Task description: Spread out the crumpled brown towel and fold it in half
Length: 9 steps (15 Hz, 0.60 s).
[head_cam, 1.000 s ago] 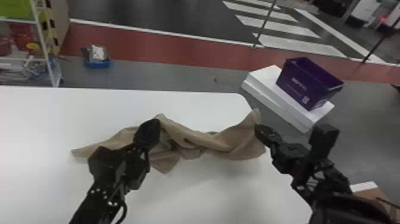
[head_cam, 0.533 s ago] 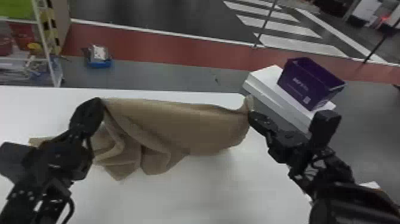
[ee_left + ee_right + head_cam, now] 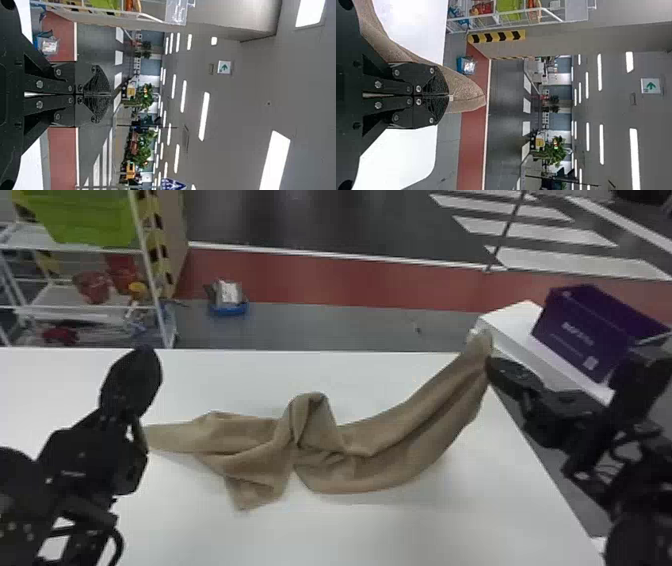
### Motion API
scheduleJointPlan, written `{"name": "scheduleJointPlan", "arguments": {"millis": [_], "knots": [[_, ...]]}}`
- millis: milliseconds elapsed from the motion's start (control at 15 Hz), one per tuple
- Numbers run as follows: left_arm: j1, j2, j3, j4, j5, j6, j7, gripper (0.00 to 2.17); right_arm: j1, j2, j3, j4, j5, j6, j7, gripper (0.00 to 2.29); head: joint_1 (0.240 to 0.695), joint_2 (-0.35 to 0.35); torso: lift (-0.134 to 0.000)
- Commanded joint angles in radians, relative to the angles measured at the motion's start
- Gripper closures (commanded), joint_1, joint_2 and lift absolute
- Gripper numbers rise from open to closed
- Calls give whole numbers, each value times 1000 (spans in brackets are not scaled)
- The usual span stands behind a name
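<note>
The purple box [image 3: 585,330] sits on a white block [image 3: 515,320] beyond the bench [image 3: 350,535]. The brown towel [image 3: 345,457] is on the bench, to the left of the box and nearer the robot, with one end raised toward the box. The part farther from the box lies bunched and creased, its middle turned up in a small loop, and a loose flap points toward the robot.

The right gripper [image 3: 492,365], just on the near-left side of the box in the head view, holds the raised end. In its wrist view, this right gripper [image 3: 449,96] has its fingers clamped on the towel, and a tip of cloth pokes out past them.

The left gripper [image 3: 143,360] is well to the left of the box, above the bench by the towel's other end. In its wrist view, the left gripper [image 3: 110,95] has its fingers together with no cloth between them.
</note>
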Motion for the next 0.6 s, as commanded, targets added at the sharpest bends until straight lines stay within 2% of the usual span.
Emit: {"name": "scheduleJointPlan", "arguments": {"millis": [0,200,400,533], "knots": [[-16,0,-19,42,-19,28,-4,1720,6,1,-22,51,54,-12,-5,1359,661,-197,-124],[-42,2,-62,98,-58,65,-10,1717,40,1,-82,158,54,-86,-2,1359,688,-232,-124],[-76,-1,-119,139,-103,102,0,1713,75,1,-77,284,112,-236,-5,1359,695,-306,-124],[-85,-7,-131,139,-129,142,2,1710,75,1,-86,352,142,-291,-39,1359,695,-331,-124]]}}
